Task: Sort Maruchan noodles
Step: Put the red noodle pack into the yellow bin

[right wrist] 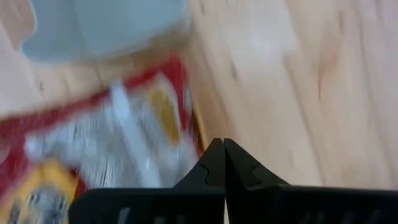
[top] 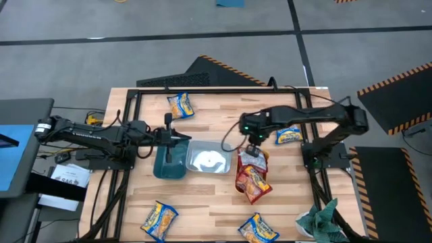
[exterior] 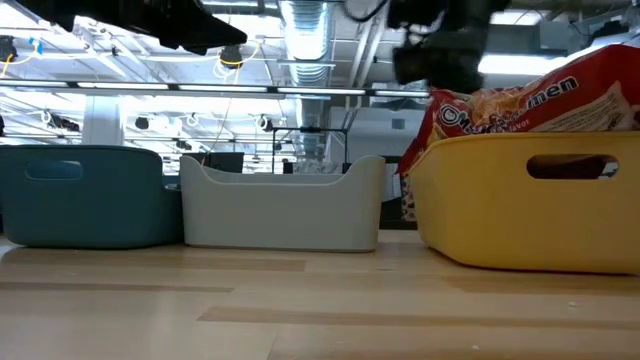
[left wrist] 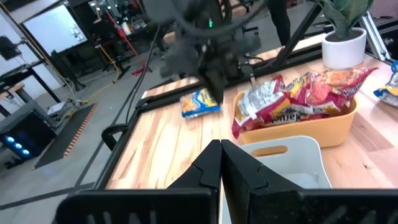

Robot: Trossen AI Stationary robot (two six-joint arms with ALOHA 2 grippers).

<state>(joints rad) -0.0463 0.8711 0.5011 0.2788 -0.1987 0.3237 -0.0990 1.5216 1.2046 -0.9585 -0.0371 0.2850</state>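
Several red-orange noodle packets are piled in the yellow-orange bin and stick out over its rim. Yellow-and-blue packets lie flat on the table at the far left, far right, near left and near right. My right gripper hangs shut just above the red pile, pointing down. My left gripper is shut and level, above the teal bin, pointing toward the table's right.
Three bins stand in a row mid-table: the teal one, a white one and the yellow-orange one. A potted plant stands at the near right corner. A black frame edges the table. Bare wood lies between the two packets on the near side.
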